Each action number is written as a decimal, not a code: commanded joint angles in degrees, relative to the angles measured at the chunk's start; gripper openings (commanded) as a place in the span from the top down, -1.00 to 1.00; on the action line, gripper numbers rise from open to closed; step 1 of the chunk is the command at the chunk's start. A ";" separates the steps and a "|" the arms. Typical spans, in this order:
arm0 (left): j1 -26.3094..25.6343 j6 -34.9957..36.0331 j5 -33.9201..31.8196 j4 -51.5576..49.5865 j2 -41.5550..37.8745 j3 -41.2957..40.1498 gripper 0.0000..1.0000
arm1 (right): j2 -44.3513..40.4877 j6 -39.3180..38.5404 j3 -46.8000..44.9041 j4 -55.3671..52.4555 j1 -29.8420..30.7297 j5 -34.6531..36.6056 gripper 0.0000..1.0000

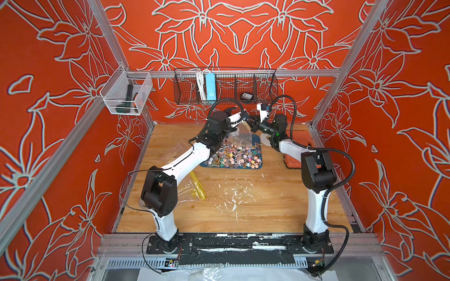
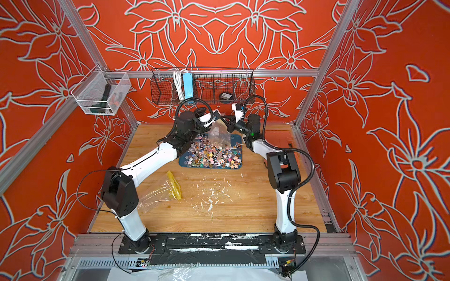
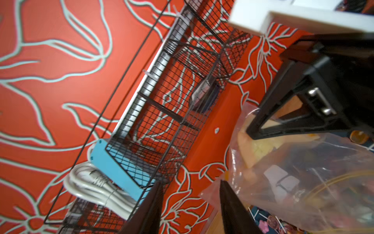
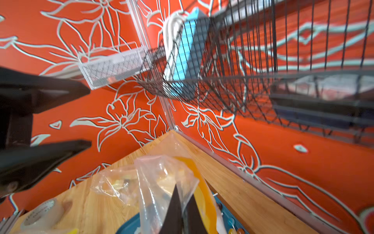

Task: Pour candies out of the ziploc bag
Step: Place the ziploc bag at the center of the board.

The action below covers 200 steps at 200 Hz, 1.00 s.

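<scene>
The ziploc bag (image 1: 241,135) (image 2: 219,132), clear with a yellow zip strip, hangs over the blue tray (image 1: 255,141) (image 2: 237,140) near the back wall. My right gripper (image 4: 185,194) (image 1: 248,122) is shut on a fold of the bag's plastic (image 4: 162,182). My left gripper (image 3: 190,188) (image 1: 245,116) stands open right beside the bag (image 3: 293,172); the wall and a corner of the bag show between its fingers. The candies (image 1: 231,158) (image 2: 211,155), small multicoloured lollipops on white sticks, lie heaped in the tray. A few candies (image 3: 271,222) show under the bag.
A second clear bag with a yellow strip (image 1: 194,187) lies flat on the wooden table under my left arm. A tape roll (image 1: 265,140) and a red tray (image 1: 295,158) sit right of the blue tray. A black wire basket (image 1: 226,87) hangs on the back wall just above both grippers.
</scene>
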 commanded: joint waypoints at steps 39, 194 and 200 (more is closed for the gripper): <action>-1.31 -13.76 -5.68 -1.20 -16.75 -2.52 -0.09 | -18.86 0.03 -7.85 -2.62 -0.12 1.79 1.00; -1.41 -59.48 -0.23 -24.72 -40.98 -25.68 -0.54 | -63.88 18.46 -48.04 -62.06 -2.64 3.86 1.00; -1.41 -59.51 -0.25 -25.08 -41.22 -25.99 -0.54 | -63.21 18.97 -49.35 -61.18 -2.81 3.46 1.00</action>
